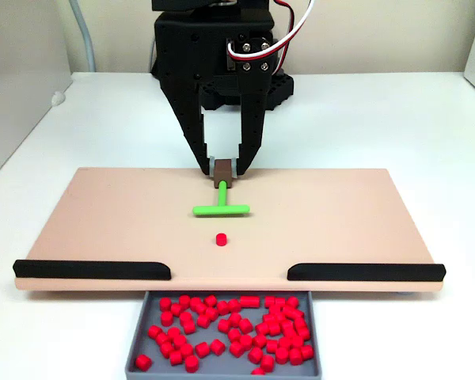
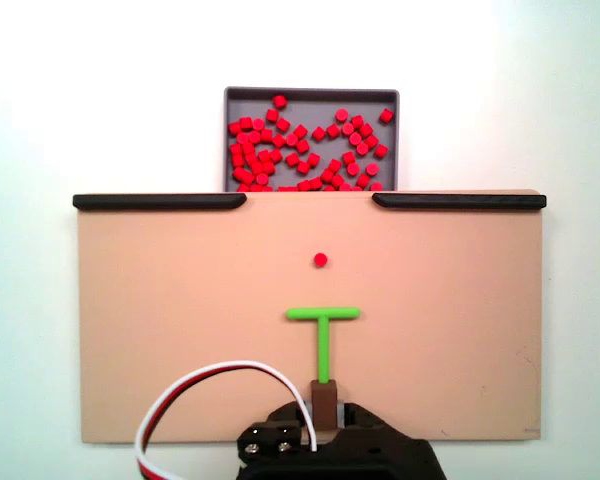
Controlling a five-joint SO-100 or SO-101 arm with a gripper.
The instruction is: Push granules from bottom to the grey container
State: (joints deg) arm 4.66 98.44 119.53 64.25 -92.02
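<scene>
jaws (image 1: 224, 168) clamped on pusher (image 1: 222, 207) handle | lone granule (image 1: 220, 239) beyond crossbar, apart

A big peach board (image 1: 127, 214) lies flat on a white table (image 1: 396, 119). Two black strips (image 1: 91, 270) sit along one long edge of the board, with a gap between them. A green T-shaped pusher (image 1: 222, 205) lies on the board near the middle. It has a small brown block (image 2: 323, 402) at the end of its stem.
</scene>
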